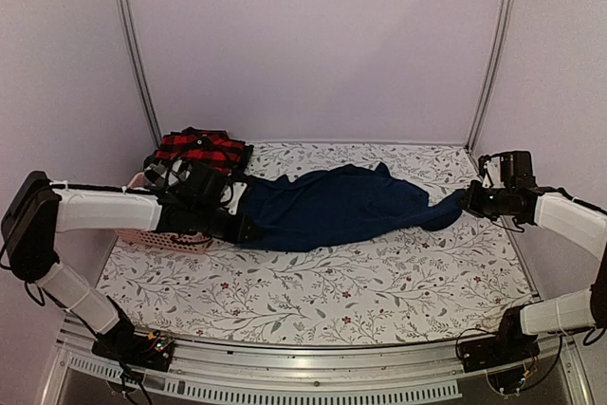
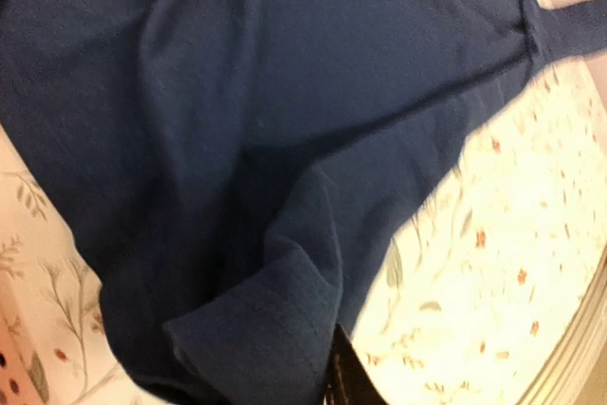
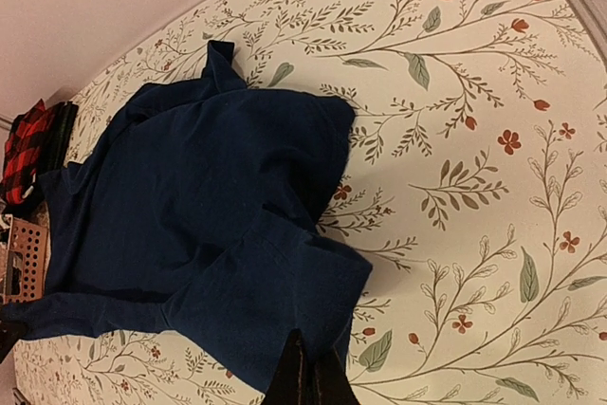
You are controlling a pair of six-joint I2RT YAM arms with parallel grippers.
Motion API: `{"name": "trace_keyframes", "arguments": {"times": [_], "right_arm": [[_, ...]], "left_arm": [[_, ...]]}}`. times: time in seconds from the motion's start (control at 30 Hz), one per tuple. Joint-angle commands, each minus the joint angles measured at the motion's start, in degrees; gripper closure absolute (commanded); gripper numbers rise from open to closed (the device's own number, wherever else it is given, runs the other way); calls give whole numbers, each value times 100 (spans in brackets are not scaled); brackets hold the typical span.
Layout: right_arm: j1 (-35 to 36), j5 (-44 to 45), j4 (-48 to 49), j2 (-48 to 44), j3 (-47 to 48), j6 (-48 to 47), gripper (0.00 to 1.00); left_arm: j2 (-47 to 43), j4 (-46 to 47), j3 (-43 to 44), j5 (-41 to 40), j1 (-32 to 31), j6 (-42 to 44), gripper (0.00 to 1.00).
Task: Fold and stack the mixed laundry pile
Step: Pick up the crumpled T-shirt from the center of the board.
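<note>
Nearest me the two arms rise from the front rail, one at each corner; just past them spreads the surface [image 1: 332,301], white with a print of leafy sprigs and small red flowers; across its middle the navy blue shirt is drawn out sideways between the two arms, rumpled and broad at the left, narrowing to a thin tail at the right; whether the ends are lifted off the print I cannot tell. The left gripper [image 1: 242,227] reaches in on its white forearm, its jaws slightly open at the bunched left edge of the cloth; that cloth fills nearly all of the left wrist view, with one dark finger [image 2: 343,378] showing under the fold. The right gripper [image 1: 467,201] comes in from the right side, its jaws pinched on the narrow right end; its dark fingers [image 3: 302,377] sit close together at the hem in its own wrist view. Farther back on the left a pink slotted basket [image 1: 166,238] stands partly behind the left forearm; on top of it, close to the back wall, the red-and-black plaid piece [image 1: 199,147] is heaped, with something dark beneath it that I cannot make out.
</note>
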Motion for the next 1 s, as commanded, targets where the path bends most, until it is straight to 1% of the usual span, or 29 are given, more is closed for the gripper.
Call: {"name": "trace_keyframes", "arguments": {"times": [0.0, 0.03, 0.07, 0.13, 0.17, 0.23, 0.27, 0.33, 0.4, 0.47, 0.53, 0.6, 0.73, 0.83, 0.97], "right_arm": [[-86, 61, -11, -103, -80, -4, 100], [-94, 55, -11, -110, -93, 0, 100], [-100, 60, -11, -92, -111, -4, 100], [-96, 84, -11, -71, -130, -14, 100], [-99, 98, -13, -64, -133, -23, 100], [-99, 136, -2, -45, -132, -18, 100], [-95, 132, 5, -46, -139, -24, 100], [-277, 113, 39, -65, -157, -31, 100], [-297, 42, 55, -52, -158, -34, 100], [-297, -11, 67, -21, -166, -45, 100], [-304, -57, 71, 1, -175, -43, 100], [-306, -109, 92, 2, -175, -36, 100], [-301, -190, 93, 2, -175, -27, 100], [-306, -218, 104, 2, -184, -26, 100], [-306, -230, 138, 23, -193, -34, 100]], "left_arm": [[-571, -742, -657, -625, -648, -187, 51], [-648, -999, -675, -953, -742, -418, 39], [-729, -1232, -673, -1282, -736, -733, 35], [-987, -1437, -772, -1485, -665, -1244, 28], [-1165, -1336, -889, -1427, -622, -1450, 25], [-1459, -1016, -1188, -1243, -453, -1888, 24], [-1537, -837, -1300, -1127, -353, -1974, 22], [-1590, -587, -1384, -1088, -128, -2025, 17], [-1473, -334, -1293, -711, 147, -1884, 15], [-1220, -109, -1048, -463, 211, -1690, 17], [-850, -50, -695, -81, 157, -1463, 26], [-486, -156, -372, 57, -1, -1210, 35], [-197, -328, -181, 252, -216, -1122, 45], [-169, -415, -236, 366, -285, -1246, 46], [87, -503, -260, 620, -330, -1394, 43]]}}
